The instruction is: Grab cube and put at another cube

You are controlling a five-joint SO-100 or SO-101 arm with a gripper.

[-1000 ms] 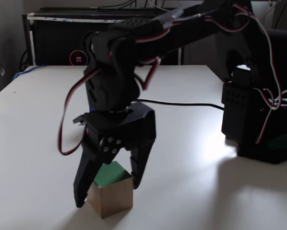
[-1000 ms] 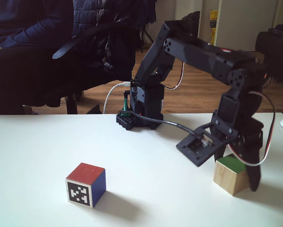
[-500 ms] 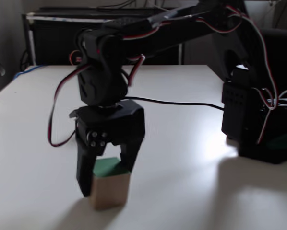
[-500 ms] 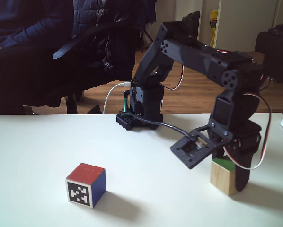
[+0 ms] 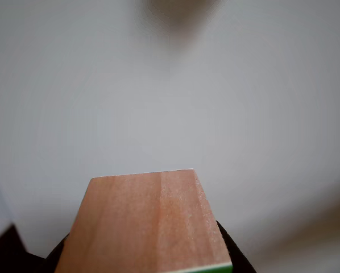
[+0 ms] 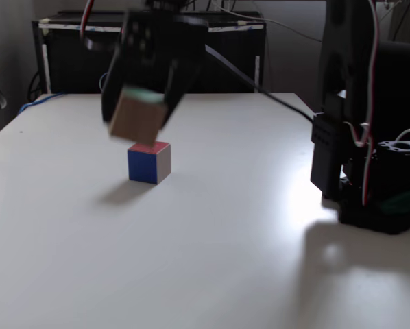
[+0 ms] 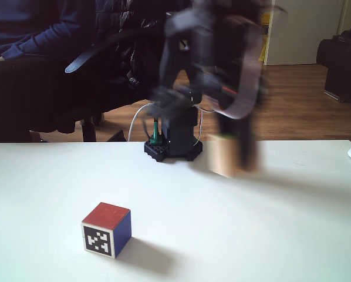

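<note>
Near the front edge of the white worktop (image 7: 46, 194) sits the wooden cube with a red top, blue side and black-and-white marker (image 7: 107, 230). Further back, the black jaws (image 6: 140, 103) pinch the light wooden cube with a green face (image 6: 137, 116), held in the air clear of the worktop, blurred in both fixed views. In the other view its wood-grain face (image 5: 147, 224) looms close.
</note>
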